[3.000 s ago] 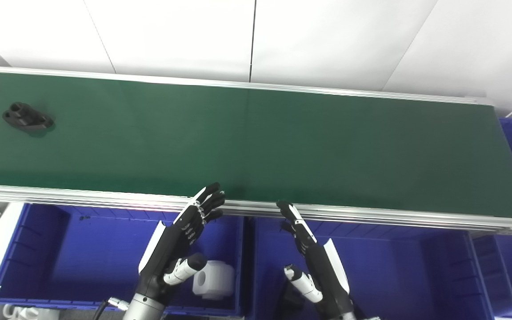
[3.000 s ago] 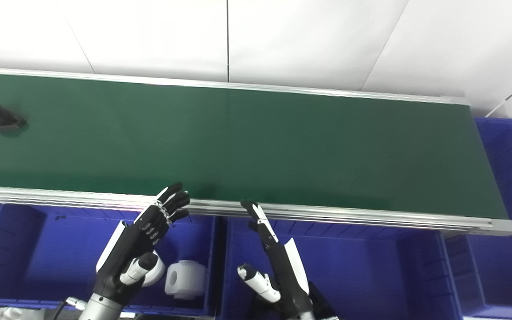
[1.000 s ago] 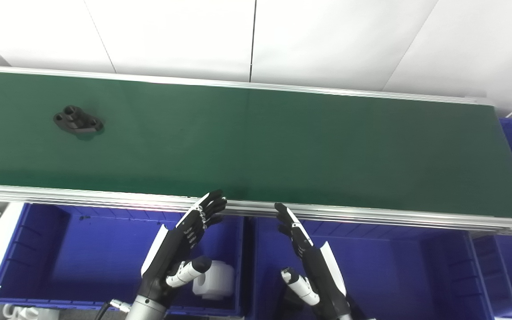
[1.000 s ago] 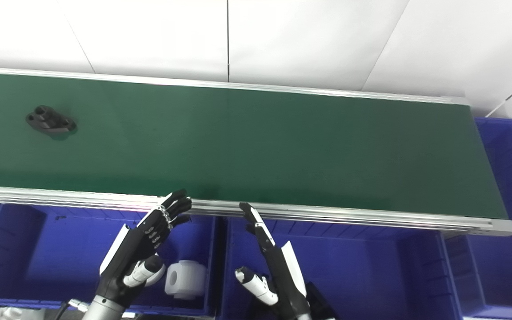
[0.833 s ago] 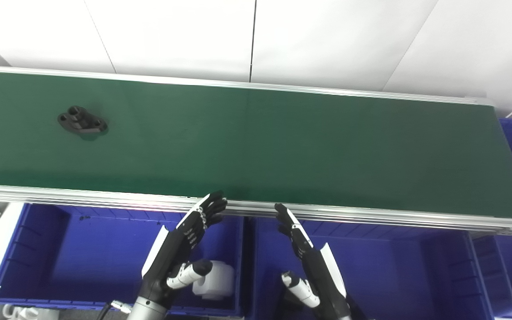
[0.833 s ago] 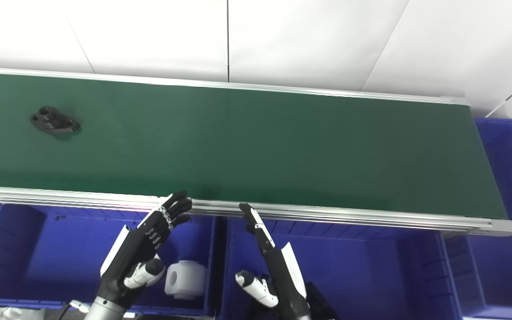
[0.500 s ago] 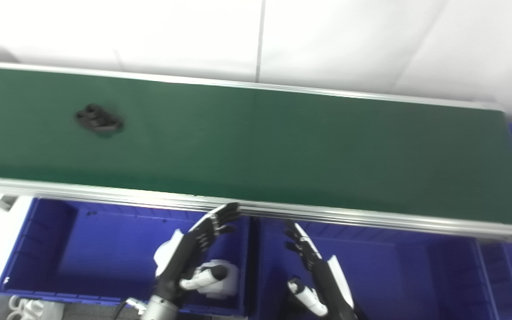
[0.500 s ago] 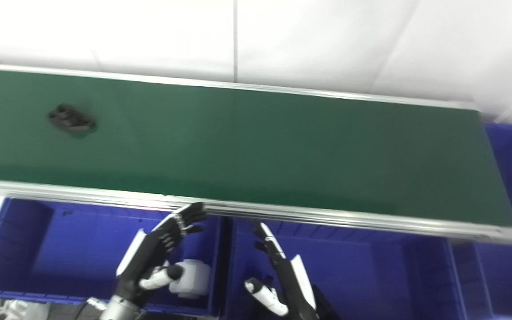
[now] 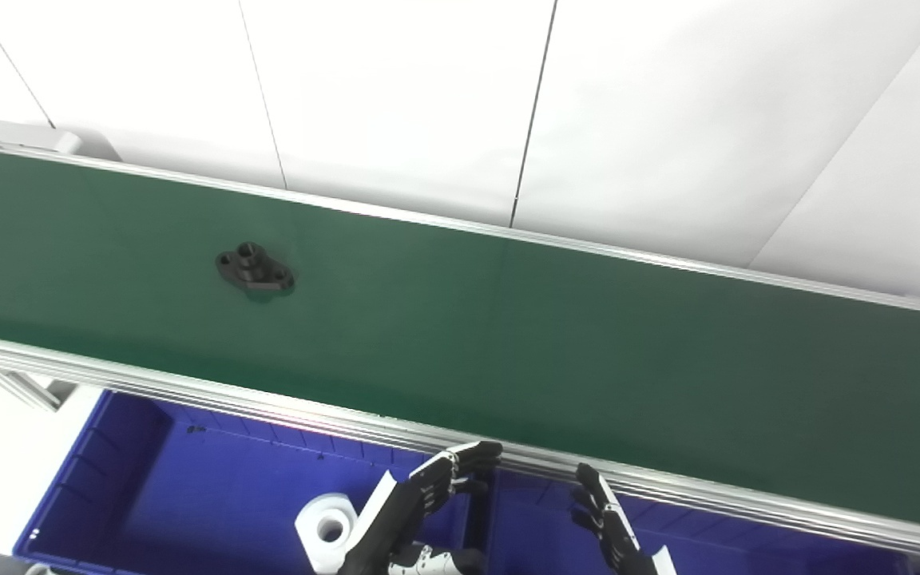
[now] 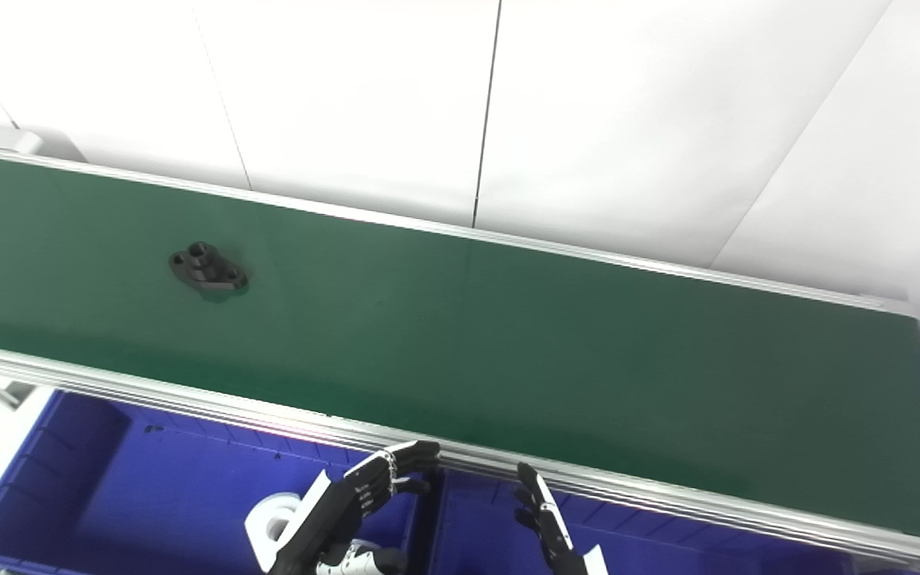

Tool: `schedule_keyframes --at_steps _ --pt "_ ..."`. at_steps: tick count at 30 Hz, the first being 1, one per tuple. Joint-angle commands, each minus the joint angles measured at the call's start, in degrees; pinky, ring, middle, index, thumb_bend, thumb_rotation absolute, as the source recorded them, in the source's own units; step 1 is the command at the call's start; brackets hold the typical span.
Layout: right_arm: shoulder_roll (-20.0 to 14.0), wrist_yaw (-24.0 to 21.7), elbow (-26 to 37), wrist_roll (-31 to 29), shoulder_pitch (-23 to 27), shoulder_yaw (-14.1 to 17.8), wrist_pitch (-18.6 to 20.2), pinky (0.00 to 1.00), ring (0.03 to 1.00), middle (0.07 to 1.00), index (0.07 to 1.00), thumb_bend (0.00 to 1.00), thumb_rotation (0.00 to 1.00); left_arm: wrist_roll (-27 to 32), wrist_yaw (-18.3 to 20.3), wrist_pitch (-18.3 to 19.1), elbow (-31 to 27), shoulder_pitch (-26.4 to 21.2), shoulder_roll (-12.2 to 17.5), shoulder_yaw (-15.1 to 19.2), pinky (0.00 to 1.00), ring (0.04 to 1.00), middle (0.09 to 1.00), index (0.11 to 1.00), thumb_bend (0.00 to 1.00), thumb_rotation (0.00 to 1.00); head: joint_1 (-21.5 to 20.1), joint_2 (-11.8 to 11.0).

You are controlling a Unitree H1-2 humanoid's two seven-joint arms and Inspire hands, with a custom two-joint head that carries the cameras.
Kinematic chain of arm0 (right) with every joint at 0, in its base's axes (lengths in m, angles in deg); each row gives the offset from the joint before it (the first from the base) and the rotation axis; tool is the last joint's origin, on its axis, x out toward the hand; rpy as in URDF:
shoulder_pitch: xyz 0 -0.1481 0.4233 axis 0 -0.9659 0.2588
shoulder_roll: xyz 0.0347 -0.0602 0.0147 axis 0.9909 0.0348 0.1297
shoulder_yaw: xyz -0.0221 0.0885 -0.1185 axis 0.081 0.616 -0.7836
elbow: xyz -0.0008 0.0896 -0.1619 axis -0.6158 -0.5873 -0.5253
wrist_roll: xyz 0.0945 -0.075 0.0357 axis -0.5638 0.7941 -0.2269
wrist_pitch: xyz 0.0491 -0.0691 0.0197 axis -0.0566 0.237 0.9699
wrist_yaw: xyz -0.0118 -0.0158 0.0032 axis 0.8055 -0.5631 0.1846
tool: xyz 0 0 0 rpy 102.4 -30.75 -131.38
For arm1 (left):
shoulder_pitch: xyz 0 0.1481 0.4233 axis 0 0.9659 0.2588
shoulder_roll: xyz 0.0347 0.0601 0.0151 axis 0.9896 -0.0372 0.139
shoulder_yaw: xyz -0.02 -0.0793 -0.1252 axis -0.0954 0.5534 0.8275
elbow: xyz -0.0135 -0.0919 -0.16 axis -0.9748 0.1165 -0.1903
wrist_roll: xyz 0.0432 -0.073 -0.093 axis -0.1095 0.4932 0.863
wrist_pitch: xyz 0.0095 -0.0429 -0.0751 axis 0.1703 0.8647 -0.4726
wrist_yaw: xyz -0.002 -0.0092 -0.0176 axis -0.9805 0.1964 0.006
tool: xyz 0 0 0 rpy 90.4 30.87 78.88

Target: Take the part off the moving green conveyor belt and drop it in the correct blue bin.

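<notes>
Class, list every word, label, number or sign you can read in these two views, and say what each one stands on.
None: no text shows on the belt, the black part, the blue bin, the white part or either hand.

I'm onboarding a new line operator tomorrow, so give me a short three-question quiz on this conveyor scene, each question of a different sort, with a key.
1. True or false: the black part lies on the green belt, with neither hand touching it.
2. Multiple choice: where is the white part? A) on the belt B) in the left blue bin C) held by the right hand
3. Fill in: the fingers of the left hand reach up to the belt's near ___ rail.

Key
1. True. Both the left hand and the right hand are open below the near rail.
2. B
3. metal
</notes>
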Motion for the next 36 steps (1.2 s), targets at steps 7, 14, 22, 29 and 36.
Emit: schedule_keyframes --at_steps 7,14,22,29,36 --pt "-0.3 1.6 1.0 0.1 0.2 -1.2 -3.5 0.86 0.927 0.966 0.973 0.91 1.00 0.3 -0.4 -2.3 -1.6 -0.3 0.1 -0.5 0.74 0.824 0.819 0.799 0.93 0.63 0.1 0.2" --pt "-0.4 1.5 0.6 -0.5 0.6 -1.3 -3.5 0.86 0.920 0.962 0.970 0.91 1.00 0.3 -0.4 -2.3 -1.0 -0.7 -0.2 -0.5 0.74 0.825 0.817 0.797 0.93 0.62 -0.1 0.1" --pt "-0.6 1.2 0.1 -0.5 0.8 -1.2 -3.5 0.86 0.927 0.964 0.966 0.91 1.00 0.2 -0.4 -2.3 -0.9 -1.0 -0.2 -0.6 0.74 0.823 0.818 0.800 0.92 0.62 -0.1 0.0" --pt "-0.3 1.0 -0.8 -0.5 1.0 -1.3 -3.5 0.86 0.928 0.962 0.961 0.91 0.99 0.7 -0.4 -2.3 -0.4 -1.3 0.1 -0.3 0.73 0.820 0.817 0.799 0.93 0.62 -0.9 -0.4" --pt "-0.4 0.9 -1.4 -1.1 1.3 -1.4 -3.5 0.86 0.930 0.962 0.963 0.93 0.98 0.7 -0.3 -2.4 0.0 -1.6 0.1 -0.4 0.73 0.818 0.818 0.800 0.94 0.62 -1.1 -0.4"
